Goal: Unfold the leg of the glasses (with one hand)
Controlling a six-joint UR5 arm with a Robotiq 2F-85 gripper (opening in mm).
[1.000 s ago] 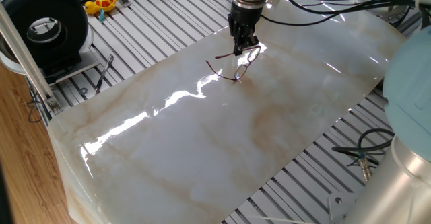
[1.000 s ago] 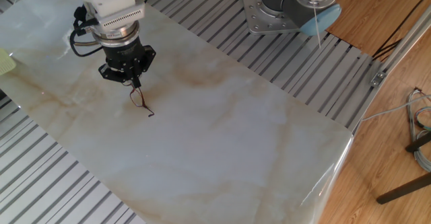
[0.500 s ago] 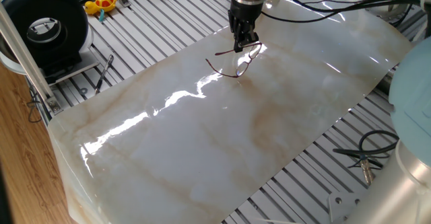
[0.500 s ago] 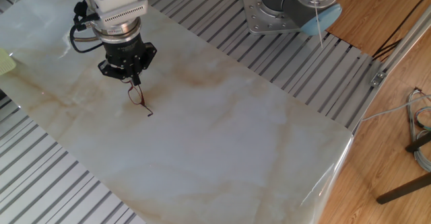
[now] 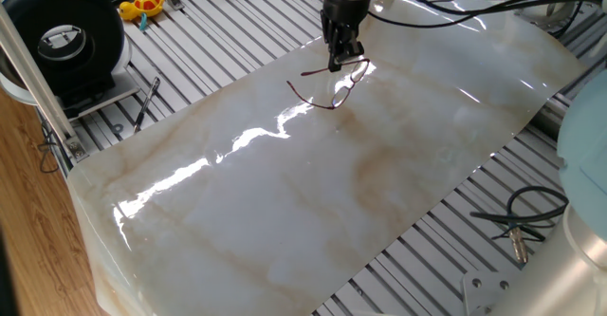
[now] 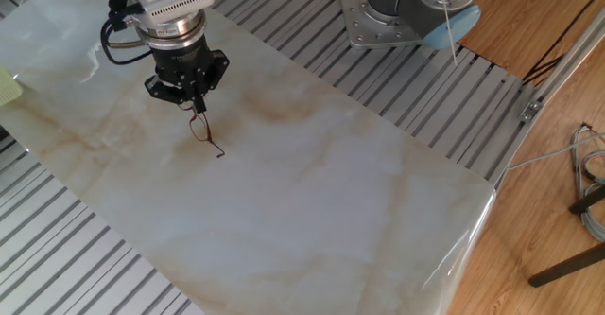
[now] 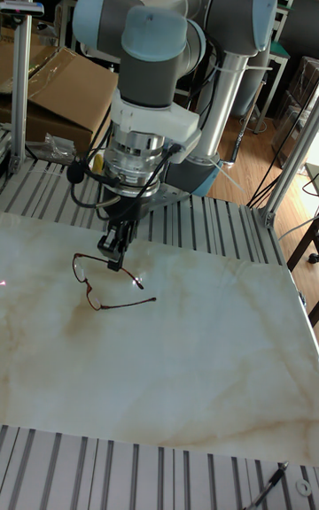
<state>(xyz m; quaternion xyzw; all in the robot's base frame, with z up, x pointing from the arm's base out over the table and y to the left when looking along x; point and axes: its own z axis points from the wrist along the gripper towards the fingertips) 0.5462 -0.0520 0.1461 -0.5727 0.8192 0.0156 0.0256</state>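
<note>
The near stretch of the marbled tabletop (image 7: 177, 368) lies bare and glossy. Farther in, the glasses (image 7: 97, 284) hang above it, one leg stretched out toward the middle. Just behind, the gripper (image 7: 113, 255) points straight down, its fingers pressed together on the frame's far end, pinching it. Behind that rises the grey arm (image 7: 186, 23).
</note>
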